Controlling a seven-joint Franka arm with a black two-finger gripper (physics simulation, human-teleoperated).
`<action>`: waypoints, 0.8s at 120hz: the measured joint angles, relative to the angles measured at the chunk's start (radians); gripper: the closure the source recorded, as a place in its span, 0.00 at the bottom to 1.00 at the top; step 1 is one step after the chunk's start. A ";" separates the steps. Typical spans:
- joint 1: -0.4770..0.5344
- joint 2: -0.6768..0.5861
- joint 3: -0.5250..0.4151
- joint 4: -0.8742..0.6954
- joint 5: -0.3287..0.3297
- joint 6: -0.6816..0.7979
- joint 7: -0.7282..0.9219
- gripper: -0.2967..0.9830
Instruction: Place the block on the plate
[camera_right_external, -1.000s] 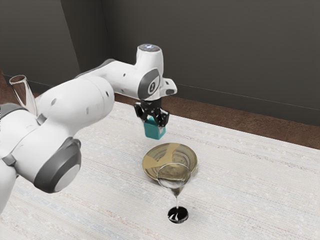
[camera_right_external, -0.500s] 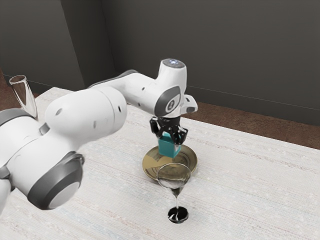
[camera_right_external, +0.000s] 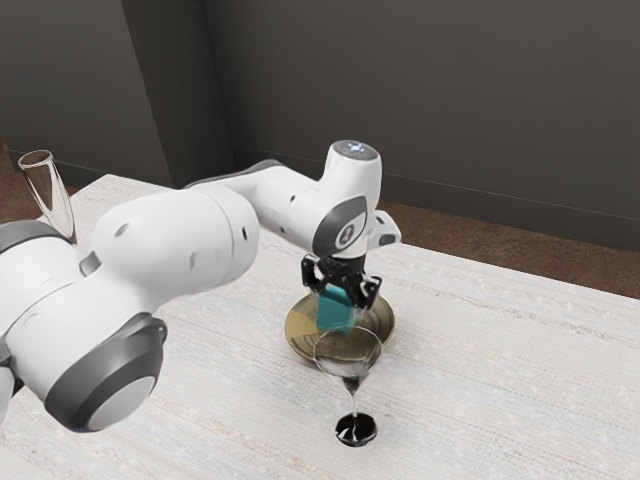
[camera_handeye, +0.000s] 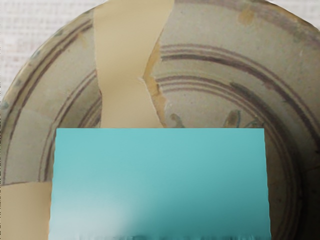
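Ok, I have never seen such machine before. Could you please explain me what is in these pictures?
The white machine is a robot arm. The exterior view looks from beside it; the wrist view looks from its hand down at the plate.

On the pale table are a patterned plate and, nearer the camera, a stemmed glass. A tall clear vessel stands at the exterior view's left.

The black gripper is around a teal block, over the plate. Whether it grips the block, or the block touches the plate, I cannot tell.
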 joint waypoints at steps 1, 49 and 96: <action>0.000 0.000 0.000 0.000 0.000 0.000 0.000 0.40; 0.004 -0.050 -0.006 0.000 0.021 0.004 -0.017 0.26; 0.037 -0.128 -0.015 0.030 0.048 -0.070 -0.001 0.24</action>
